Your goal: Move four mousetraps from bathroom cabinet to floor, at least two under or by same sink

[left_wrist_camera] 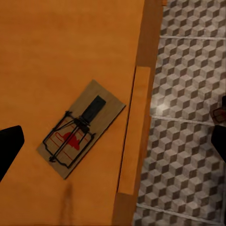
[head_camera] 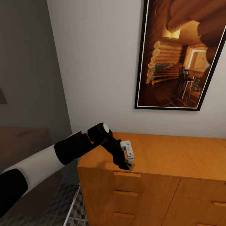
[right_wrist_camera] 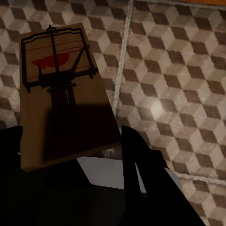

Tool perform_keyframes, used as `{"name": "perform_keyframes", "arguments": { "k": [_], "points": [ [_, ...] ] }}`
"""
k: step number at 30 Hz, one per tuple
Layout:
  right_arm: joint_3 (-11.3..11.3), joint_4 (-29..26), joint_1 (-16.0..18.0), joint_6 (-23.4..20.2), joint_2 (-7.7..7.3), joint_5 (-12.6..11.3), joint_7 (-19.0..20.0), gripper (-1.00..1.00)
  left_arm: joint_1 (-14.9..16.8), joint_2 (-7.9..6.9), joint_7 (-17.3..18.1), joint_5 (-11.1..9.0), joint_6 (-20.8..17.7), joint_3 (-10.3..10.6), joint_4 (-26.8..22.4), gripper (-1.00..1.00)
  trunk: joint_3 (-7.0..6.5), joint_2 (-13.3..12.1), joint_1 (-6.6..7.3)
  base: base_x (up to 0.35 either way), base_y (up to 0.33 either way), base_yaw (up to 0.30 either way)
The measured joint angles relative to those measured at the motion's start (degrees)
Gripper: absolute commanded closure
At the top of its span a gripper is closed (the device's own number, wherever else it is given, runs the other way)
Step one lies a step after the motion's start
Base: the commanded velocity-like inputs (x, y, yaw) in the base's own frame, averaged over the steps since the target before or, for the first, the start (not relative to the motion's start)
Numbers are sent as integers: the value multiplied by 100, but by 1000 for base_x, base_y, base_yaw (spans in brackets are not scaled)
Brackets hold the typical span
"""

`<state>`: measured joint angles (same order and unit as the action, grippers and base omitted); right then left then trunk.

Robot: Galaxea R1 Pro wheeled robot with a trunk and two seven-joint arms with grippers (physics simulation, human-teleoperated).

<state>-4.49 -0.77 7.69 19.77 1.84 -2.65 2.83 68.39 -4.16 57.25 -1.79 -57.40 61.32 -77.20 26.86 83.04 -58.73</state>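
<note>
A tan mousetrap [left_wrist_camera: 80, 129] with dark wire and a red mark lies flat on the orange-brown cabinet [left_wrist_camera: 56, 42] top, close to its front edge. My left gripper [left_wrist_camera: 113, 141] hangs open above it, one black finger on each side, not touching. In the head view the left gripper [head_camera: 128, 163] sits at the front edge of the cabinet [head_camera: 175, 157]. My right gripper [right_wrist_camera: 70, 150] is shut on a second mousetrap [right_wrist_camera: 61, 94], held by its near end above the cube-patterned bathroom floor [right_wrist_camera: 179, 70]. The sink is out of view.
A framed picture of a log-cabin room [head_camera: 185, 53] hangs on the wall above the cabinet. Drawer fronts with bar handles [head_camera: 127, 174] face me. Dark brown furniture [head_camera: 25, 138] stands at the left. Tiled floor [head_camera: 62, 201] shows in front of the cabinet.
</note>
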Motion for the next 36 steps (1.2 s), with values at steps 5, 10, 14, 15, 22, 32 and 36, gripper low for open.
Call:
{"name": "perform_keyframes", "arguments": {
  "k": [5, 10, 14, 15, 22, 32, 36],
  "points": [
    [0, 0, 0, 0, 3, 0, 0, 100, 0, -127, 84, 1, -3, -10, -272, -100, 0, 0, 0, 0, 0, 0],
    [0, 0, 0, 0, 8, 0, 0, 100, 0, -257, 107, -3, -2, -12, -452, -100, 0, 0, 0, 0, 0, 0],
    [0, 0, 0, 0, 9, 0, 0, 100, 0, -316, 125, -4, -2, -12, -490, -100, 0, 0, 0, 0, 0, 0],
    [0, 0, 0, 0, 9, 0, 0, 100, 0, -320, 130, -4, -2, -12, -492, -100, 0, 0, 0, 0, 0, 0],
    [0, 0, 0, 0, 9, 0, 0, 100, 0, -341, 145, -5, -2, -7, -489, -100, 0, 0, 0, 0, 0, 0],
    [0, 0, 0, 0, 9, 0, 3, 100, 0, -340, 148, -11, -2, 37, -477, -100, 0, 0, 0, 0, 0, 0],
    [-1, 0, 0, -59, 14, 0, 1, 100, 0, -335, 149, -12, -2, 79, -473, -100, 0, 0, 0, 0, 0, 0]
  ]
}}
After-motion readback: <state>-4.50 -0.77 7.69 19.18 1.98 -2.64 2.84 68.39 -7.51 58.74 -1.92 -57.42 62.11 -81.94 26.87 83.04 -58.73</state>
